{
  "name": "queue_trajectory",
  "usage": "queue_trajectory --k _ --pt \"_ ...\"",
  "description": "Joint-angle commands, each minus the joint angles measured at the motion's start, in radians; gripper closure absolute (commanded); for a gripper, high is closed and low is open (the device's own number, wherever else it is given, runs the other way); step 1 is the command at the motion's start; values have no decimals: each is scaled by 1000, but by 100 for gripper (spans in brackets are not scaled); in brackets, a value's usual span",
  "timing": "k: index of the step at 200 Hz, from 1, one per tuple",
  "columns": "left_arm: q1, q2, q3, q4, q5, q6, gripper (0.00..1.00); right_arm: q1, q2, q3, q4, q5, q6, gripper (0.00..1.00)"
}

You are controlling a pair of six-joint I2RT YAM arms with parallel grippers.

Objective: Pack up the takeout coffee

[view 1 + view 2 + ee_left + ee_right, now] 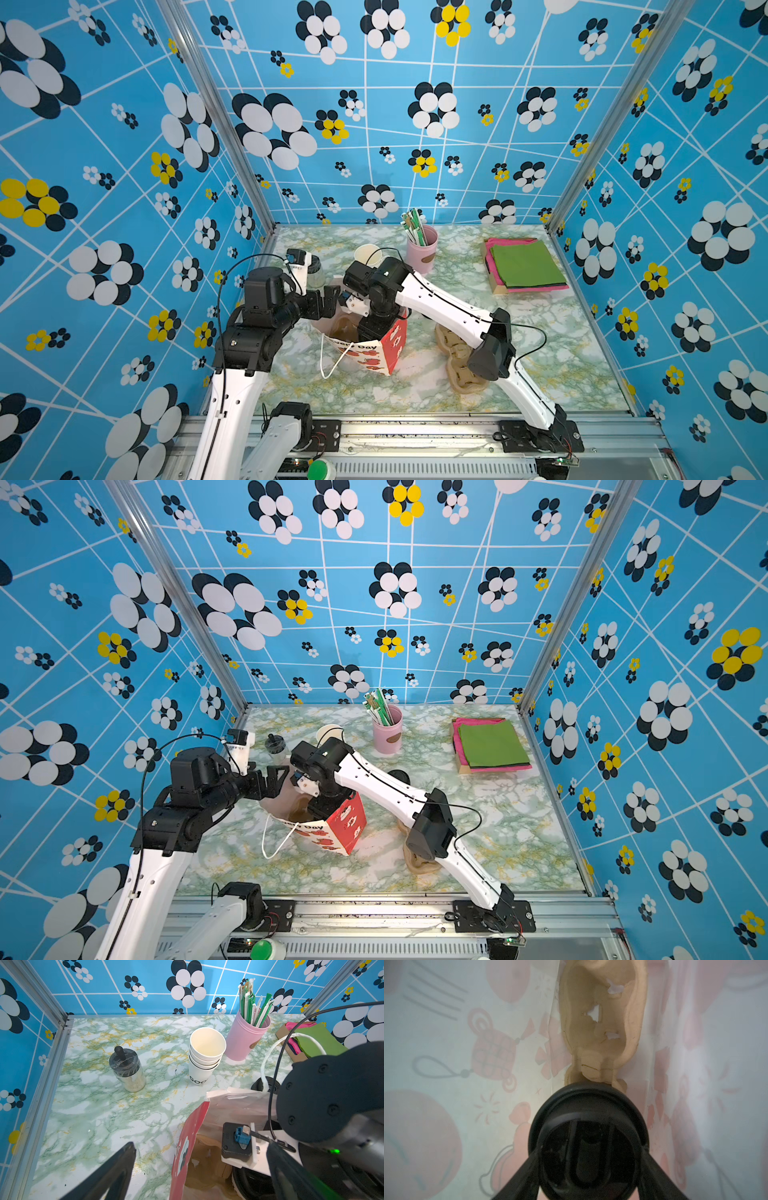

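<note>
Around: carrier tray (600, 1022) inside the bag (392, 345).
Takeout coffee (588, 1105): in bag, my right claw (589, 1149) grips its lid.
Left claw (328, 303): open, at bag rim.

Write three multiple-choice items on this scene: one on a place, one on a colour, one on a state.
1. Where is the takeout coffee?
A. on the napkins
B. inside the paper bag
C. beside the glass jar

2. What colour is the straw holder?
A. pink
B. yellow
C. black

3. How is the left gripper?
A. shut on a straw
B. shut on a lid
C. open

Answers:
1. B, since the right wrist view shows its black lid between the bag's printed walls.
2. A, since it is pink in both top views.
3. C, since its jaws stand wide apart at the bag's rim.
</note>
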Motion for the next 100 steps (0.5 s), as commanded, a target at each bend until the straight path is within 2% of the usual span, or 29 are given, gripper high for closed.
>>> queue_trajectory --k 1,62,100 --pt "8 -1 0 24 15 -15 1 10 32 11 -81 28 -5 34" --pt "8 2 1 26 16 -19 1 11 -7 58 -73 16 -9 30" --pt "8 2 1 24 15 -21 1 10 -12 61 -75 43 -14 34"
